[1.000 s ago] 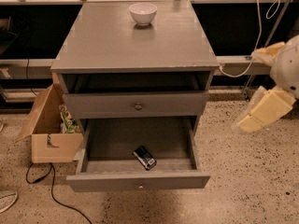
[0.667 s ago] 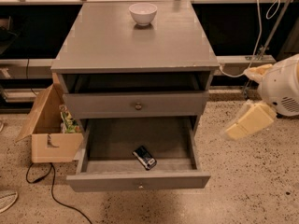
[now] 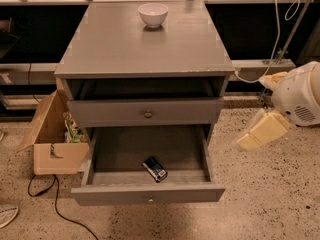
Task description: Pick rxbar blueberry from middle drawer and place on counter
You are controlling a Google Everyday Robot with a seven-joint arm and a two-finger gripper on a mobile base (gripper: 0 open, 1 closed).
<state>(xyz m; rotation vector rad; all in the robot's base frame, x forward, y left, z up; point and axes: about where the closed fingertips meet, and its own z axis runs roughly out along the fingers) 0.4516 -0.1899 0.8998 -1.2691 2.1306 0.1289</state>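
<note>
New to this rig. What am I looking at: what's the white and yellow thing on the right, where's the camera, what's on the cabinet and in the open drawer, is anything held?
There is only one view. It looks down at the front of a grey drawer cabinet, and where the camera is mounted is not on record. The white rounded housing at the right is part of the robot's single arm. The pale yellow piece below it is the gripper, in the air to the right of the cabinet, touching nothing. Nothing is held.

The counter carries a white bowl near its back edge. The middle drawer is pulled out, and the rxbar blueberry lies on its floor near the front. The upper drawer is shut. A cardboard box stands on the floor to the left.
</note>
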